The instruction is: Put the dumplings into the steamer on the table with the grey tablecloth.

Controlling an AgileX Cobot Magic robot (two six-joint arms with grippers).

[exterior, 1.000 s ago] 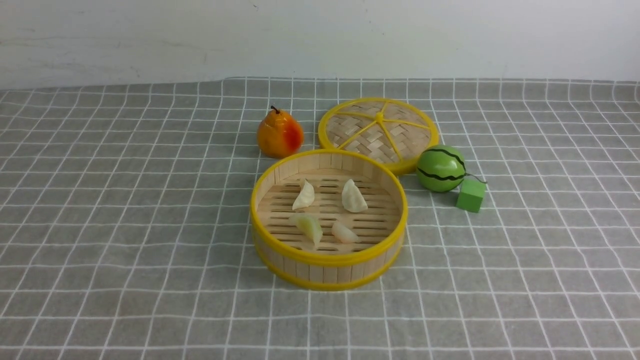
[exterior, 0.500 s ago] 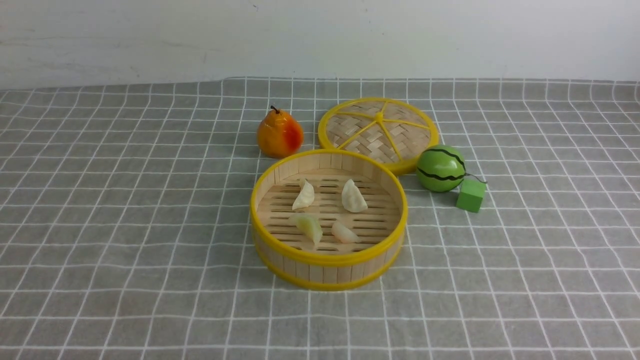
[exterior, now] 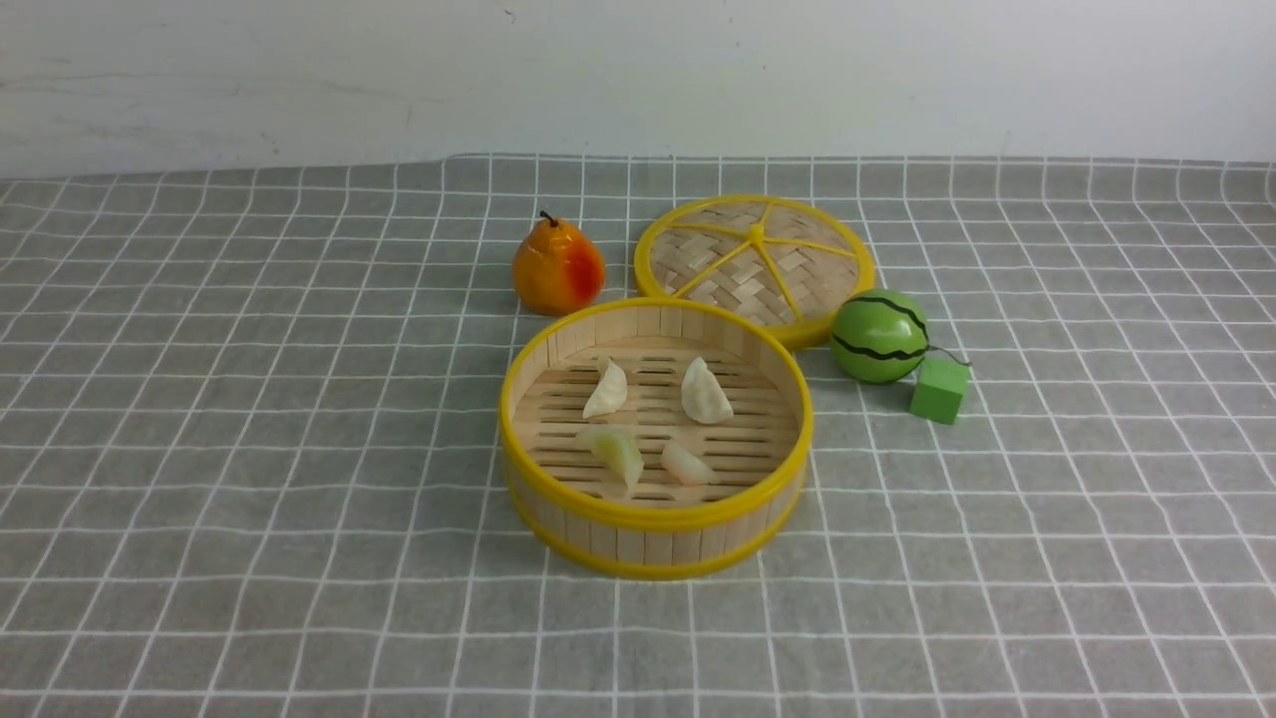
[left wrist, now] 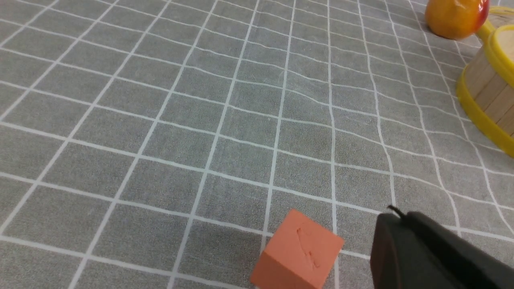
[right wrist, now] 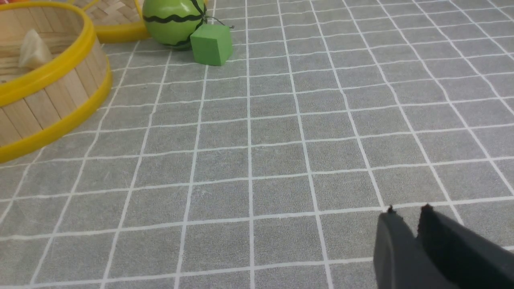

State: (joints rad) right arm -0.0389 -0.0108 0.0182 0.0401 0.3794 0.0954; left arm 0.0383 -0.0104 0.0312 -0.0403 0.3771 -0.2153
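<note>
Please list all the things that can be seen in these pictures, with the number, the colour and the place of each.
steamer: one, pale wood with yellow rims, centre of table
dumplings: four, two whitish, one greenish, one pinkish, inside steamer
lid: one, tan weave with yellow spokes, behind steamer
pear: one, orange and red, left of lid
watermelon: one, green with dark stripes, right of lid
green block: one, beside watermelon
reddish block: one, near left gripper
tablecloth: one, grey with white grid, under everything
wall: one, white, behind table
left gripper, right gripper: one each, dark, over cloth
</note>
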